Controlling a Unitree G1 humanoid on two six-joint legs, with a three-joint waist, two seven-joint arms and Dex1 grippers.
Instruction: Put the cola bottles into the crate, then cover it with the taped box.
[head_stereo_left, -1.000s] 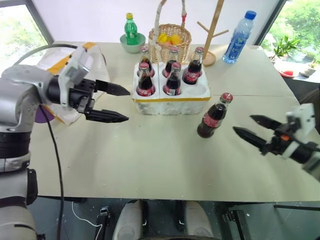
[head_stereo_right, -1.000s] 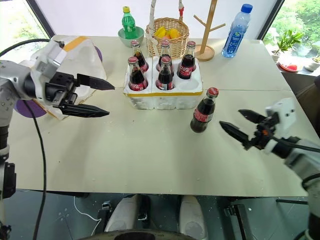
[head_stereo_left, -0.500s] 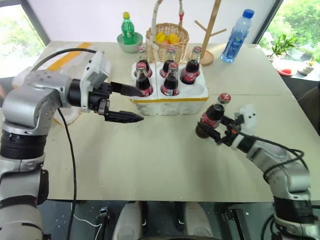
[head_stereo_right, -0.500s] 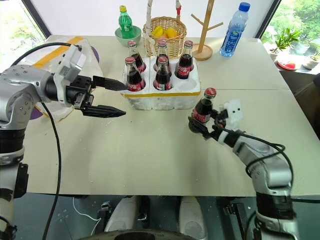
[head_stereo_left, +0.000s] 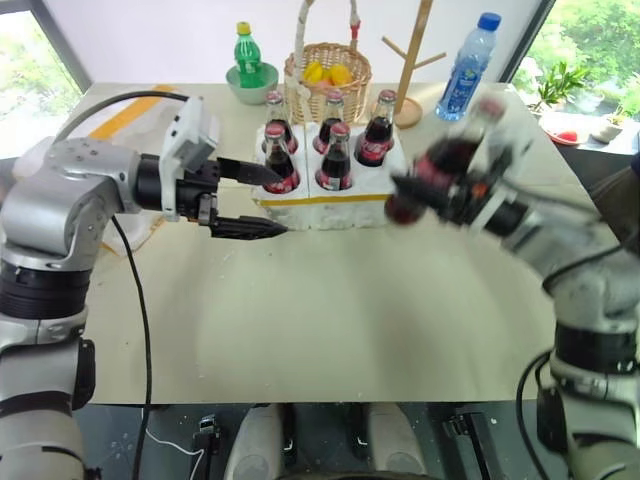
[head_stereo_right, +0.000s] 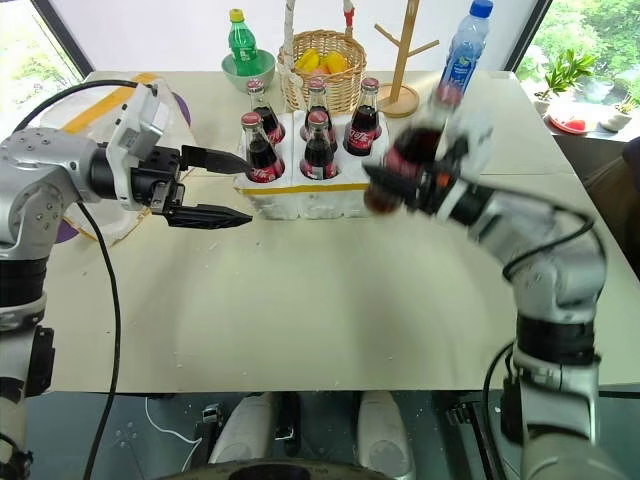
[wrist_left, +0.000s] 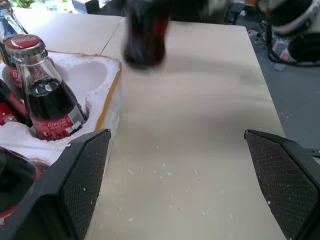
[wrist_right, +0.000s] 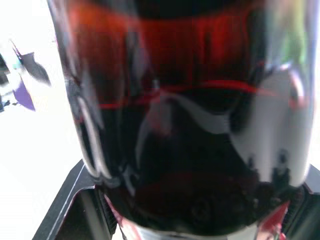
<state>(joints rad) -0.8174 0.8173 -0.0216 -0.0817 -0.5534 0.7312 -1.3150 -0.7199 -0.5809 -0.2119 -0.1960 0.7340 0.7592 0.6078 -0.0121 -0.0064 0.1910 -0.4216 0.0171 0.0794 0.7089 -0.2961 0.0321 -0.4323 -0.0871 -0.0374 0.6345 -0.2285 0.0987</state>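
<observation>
Right gripper (head_stereo_left: 425, 190): fingers clamp the sixth cola bottle (head_stereo_left: 440, 165), tilted, centre-right, above the bare worktop (head_stereo_left: 330, 300).
Left gripper (head_stereo_left: 262, 200): fingers wide, beside the crate (head_stereo_left: 330, 205) edge.

White Coca-Cola script on the red label of a cola bottle (wrist_left: 49, 107) standing in the crate (wrist_left: 107, 95), same script faint on its red cap, other bottles' labels too small or blurred to read

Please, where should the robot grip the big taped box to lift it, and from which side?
Judged from its exposed part, the taped box looks too wide for one gripper. Probably each gripper should take an opposite side wall near the bottom rim. The left arm hides most of it.
</observation>
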